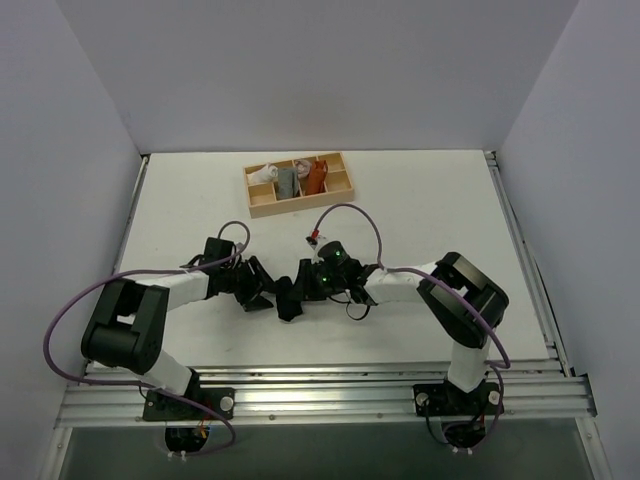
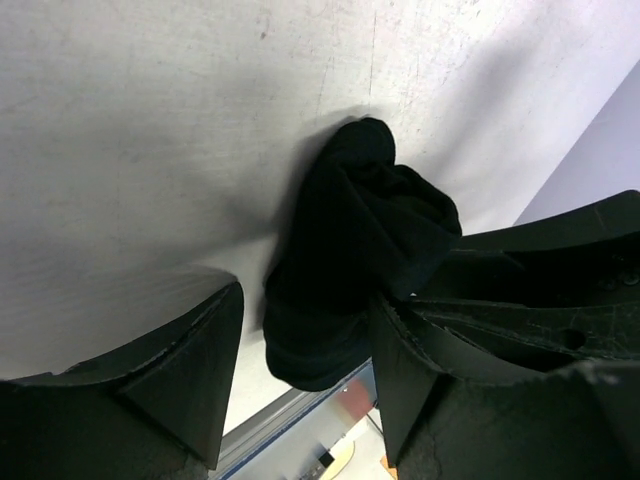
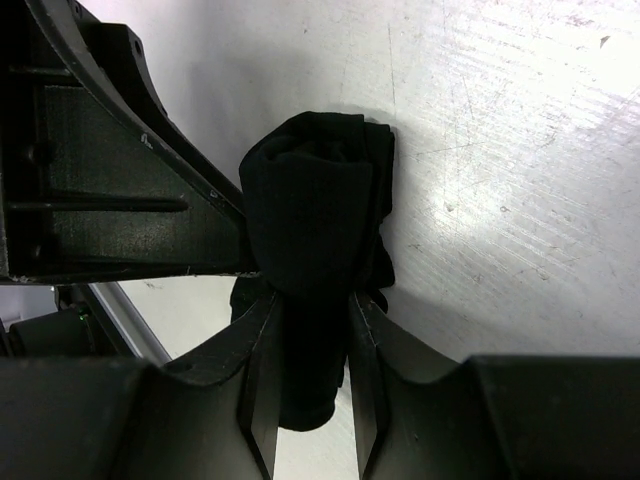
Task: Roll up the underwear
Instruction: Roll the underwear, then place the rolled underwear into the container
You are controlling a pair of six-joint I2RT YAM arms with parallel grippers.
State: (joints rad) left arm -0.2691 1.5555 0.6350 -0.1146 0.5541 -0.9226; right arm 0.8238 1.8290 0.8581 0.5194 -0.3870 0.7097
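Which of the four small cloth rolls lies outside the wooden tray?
The black underwear, pinched by the right gripper on the table. The white roll, the grey roll and the orange-brown roll sit in the tray.

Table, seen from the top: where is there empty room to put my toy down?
Bare table lies right of the wooden tray, left of it, and in the strip between tray and arms. It is crowded in the middle, where the left claw and right claw meet at the underwear.
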